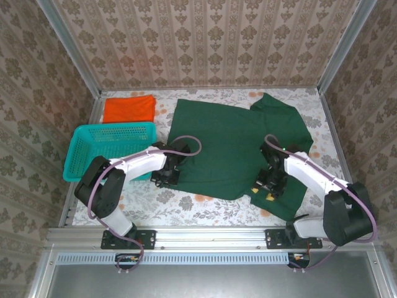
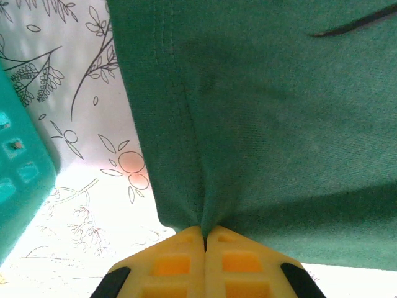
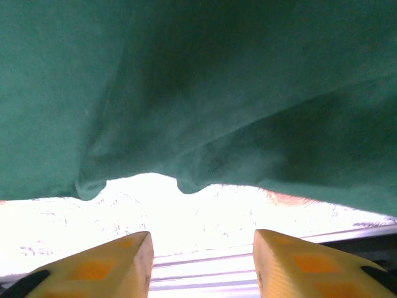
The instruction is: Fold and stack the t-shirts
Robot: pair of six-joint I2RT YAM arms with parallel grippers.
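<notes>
Floral-print worktop (image 1: 186,202), wallpapered booth. The large dark green soft cloth t-shirt (image 1: 229,143) lies spread mid-worktop. The bright orange t-shirt (image 1: 128,108) sits folded at the far left corner, behind the teal plastic mesh basket (image 1: 118,126). Left tool (image 2: 205,245) is pinched on the green shirt's side hem. Right tool (image 3: 201,261) stands open and empty, with the shirt's near edge just ahead. The cloth is light and limp and probably bunches when dragged, so take it at hems or corners, both sides together.

Left arm folded, forearm running toward 3 o'clock; left gripper (image 2: 205,234) jaws pressed together, pinching the green t-shirt (image 2: 279,124) hem. Right forearm angles toward 10 o'clock; right gripper (image 3: 203,248) jaws parted, holding nothing.
</notes>
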